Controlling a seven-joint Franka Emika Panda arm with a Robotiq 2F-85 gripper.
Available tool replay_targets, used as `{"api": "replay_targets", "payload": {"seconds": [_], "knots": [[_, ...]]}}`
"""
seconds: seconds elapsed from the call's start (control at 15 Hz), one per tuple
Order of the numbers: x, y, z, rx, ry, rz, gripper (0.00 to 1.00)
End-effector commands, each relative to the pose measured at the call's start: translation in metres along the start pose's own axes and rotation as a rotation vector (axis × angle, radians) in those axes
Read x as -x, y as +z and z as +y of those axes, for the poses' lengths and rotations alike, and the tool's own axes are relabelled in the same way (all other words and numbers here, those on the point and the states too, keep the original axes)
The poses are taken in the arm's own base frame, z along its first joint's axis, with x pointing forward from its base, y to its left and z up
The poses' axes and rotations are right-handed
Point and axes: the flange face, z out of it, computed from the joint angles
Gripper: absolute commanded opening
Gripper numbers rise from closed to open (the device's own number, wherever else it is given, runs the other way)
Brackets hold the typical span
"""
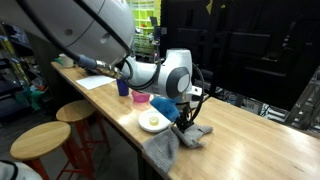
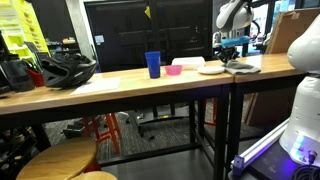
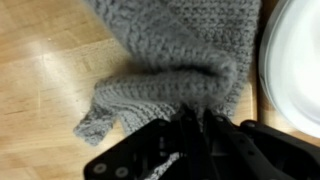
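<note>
grey knitted cloth (image 3: 170,60) lies on the wooden counter (image 3: 40,80), just beside a white plate (image 3: 295,60). in the wrist view the gripper (image 3: 195,125) is clenched on a raised fold of this cloth, and the two dark fingers stand very near each other with the wool between them. only this view shows the grasp so clearly. it also shows the knitted pattern and one small corner of the cloth lying flat on the wood at the lower left.

in an exterior view the gripper (image 1: 185,118) is low over the cloth (image 1: 172,142), and a part of the cloth lies close to the front edge of the counter (image 1: 250,135). this edge is not visible in the wrist view. the plate (image 1: 152,122) has something small and pale on it, but i cannot tell what it is. behind it stand a pink bowl (image 1: 141,98) and a blue cup (image 1: 123,87), and two round wooden stools (image 1: 40,140) stand in front of the counter.

in an exterior view from far away the gripper (image 2: 232,58) and the cloth (image 2: 243,67) are very small at the end of the counter (image 2: 120,90), and the grasp cannot be read there. this view alone shows a dark helmet (image 2: 65,70), well apart from the blue cup (image 2: 153,64).
</note>
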Motion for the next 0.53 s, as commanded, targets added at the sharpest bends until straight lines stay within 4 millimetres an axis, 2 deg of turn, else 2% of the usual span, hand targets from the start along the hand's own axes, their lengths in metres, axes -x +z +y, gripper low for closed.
{"api": "replay_targets", "payload": {"seconds": [0.0, 0.47], "knots": [[0.013, 0.002, -0.022, 0.008, -0.038, -0.014, 0.02], [0.020, -0.003, -0.053, 0.006, -0.102, -0.024, 0.02]]}}
